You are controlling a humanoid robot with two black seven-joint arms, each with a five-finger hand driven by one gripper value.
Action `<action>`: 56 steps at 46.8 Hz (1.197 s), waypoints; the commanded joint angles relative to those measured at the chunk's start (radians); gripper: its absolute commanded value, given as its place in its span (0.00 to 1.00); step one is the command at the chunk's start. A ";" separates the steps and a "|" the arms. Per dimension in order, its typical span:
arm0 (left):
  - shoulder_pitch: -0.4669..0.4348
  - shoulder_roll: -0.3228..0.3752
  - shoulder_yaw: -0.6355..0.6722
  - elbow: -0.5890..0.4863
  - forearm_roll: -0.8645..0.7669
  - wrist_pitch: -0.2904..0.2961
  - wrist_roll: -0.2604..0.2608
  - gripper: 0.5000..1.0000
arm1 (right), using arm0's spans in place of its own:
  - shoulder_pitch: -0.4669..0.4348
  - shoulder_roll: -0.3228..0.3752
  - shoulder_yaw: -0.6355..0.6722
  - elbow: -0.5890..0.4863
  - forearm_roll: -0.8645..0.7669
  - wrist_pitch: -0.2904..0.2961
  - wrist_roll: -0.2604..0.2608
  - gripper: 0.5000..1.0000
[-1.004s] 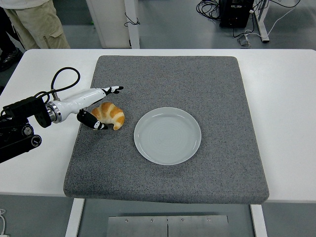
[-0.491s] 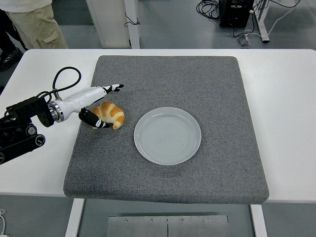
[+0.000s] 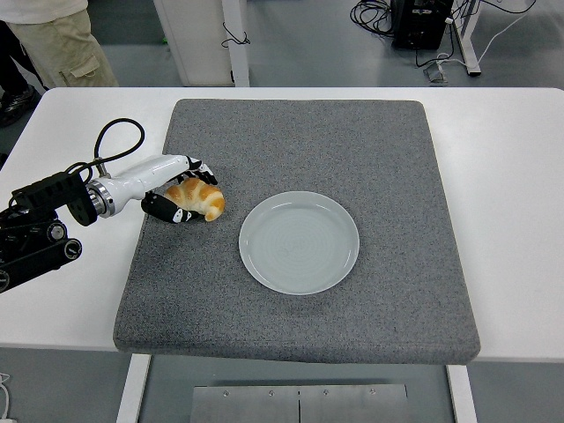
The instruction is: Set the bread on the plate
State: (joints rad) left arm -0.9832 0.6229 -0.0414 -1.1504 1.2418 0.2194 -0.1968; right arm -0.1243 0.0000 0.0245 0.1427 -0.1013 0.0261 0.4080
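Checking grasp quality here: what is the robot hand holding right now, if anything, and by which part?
The left robot hand is closed around the croissant, fingers over its left end and top, thumb below; the croissant appears to rest on the grey mat.

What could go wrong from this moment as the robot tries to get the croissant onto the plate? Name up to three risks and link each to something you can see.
1. The left hand closes on the croissant from its left end, so it may tip or slip out when lifted.
2. The soft pastry could be crushed or torn by the curled fingers.
3. The plate lies loose on the grey mat; a low carry might nudge its rim.
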 commanded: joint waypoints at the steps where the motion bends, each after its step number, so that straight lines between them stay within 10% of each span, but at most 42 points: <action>1: 0.001 0.001 0.000 0.000 0.001 0.000 -0.013 0.00 | 0.000 0.000 0.000 0.000 0.000 0.000 0.000 1.00; 56: -0.454 0.101 -0.006 -0.008 -0.048 -0.186 -0.082 0.00 | 0.000 0.000 0.000 0.000 0.000 0.000 0.000 1.00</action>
State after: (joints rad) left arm -1.4226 0.7216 -0.0455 -1.1566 1.1949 0.0391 -0.2793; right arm -0.1242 0.0000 0.0246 0.1427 -0.1012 0.0260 0.4080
